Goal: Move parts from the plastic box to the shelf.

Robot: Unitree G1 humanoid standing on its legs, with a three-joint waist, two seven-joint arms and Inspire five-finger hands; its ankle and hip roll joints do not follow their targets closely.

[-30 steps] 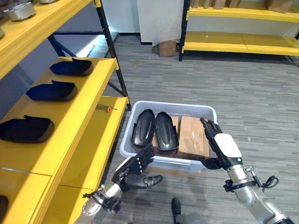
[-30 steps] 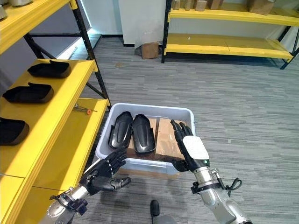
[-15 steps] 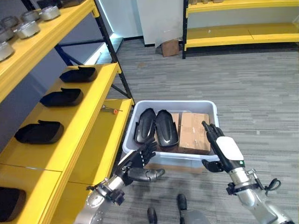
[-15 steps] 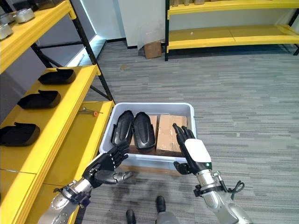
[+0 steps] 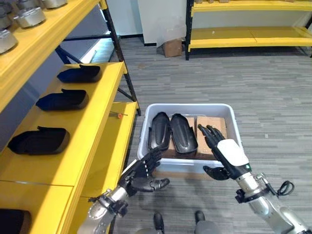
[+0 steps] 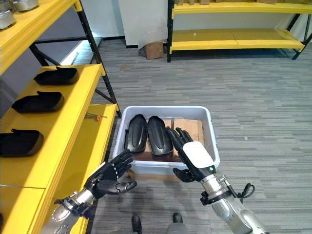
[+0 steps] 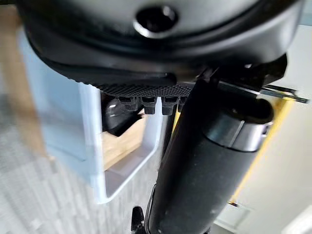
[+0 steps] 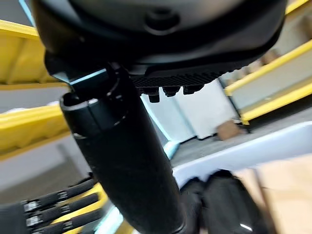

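A: Where are the parts?

B: Two glossy black parts (image 5: 173, 132) lie side by side in the left half of the white plastic box (image 5: 229, 117) on the floor, resting on cardboard (image 6: 191, 127). Four similar dark parts (image 5: 63, 100) already sit in a row on the yellow shelf (image 5: 92, 117), to the robot's left.

A: And the hands?

B: The right hand (image 5: 225, 153) hovers over the box's near right, fingers spread, holding nothing. The left hand (image 5: 141, 173) hangs just outside the near rim, fingers straight and also holding nothing.

A: What could go wrong?

B: I'd judge the parts' smooth curved shells may slip from a shallow grip, and since they touch, lifting one could drag its neighbour. The left hand could also catch the rim.

A: Any writing?

B: None readable.
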